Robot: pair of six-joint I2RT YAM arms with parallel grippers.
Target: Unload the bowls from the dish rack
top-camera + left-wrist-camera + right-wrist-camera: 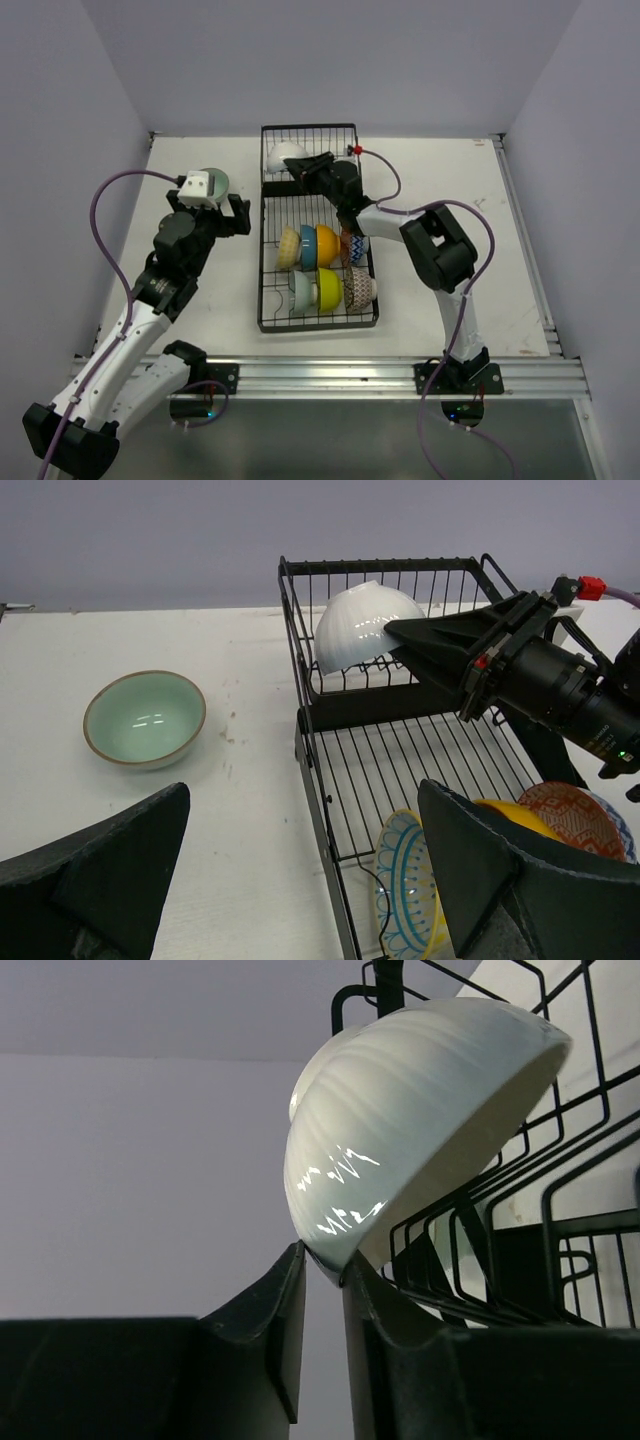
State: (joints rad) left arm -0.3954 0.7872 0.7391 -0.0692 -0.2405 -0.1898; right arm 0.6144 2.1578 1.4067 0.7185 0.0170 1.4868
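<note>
A white ribbed round bowl (420, 1130) is seen tilted on its side in the short far section of a long black wire dish rack (350, 708), leaning against the wires. Its lower rim is clamped between the jaws of the right gripper (322, 1260), which are drawn close together on it. In the longer section, a cream bowl (290, 247), a blue bowl (308, 247), an orange bowl (325, 245), a yellow bowl (328, 288) and a brown zigzag bowl (360, 287) are stood on edge. A pale mint-green round bowl (145, 718) is set upright on the white bench (225, 300), left of the rack. The left gripper (305, 785) is held above the bench between that bowl and the rack, its jaws wide apart around nothing.
</note>
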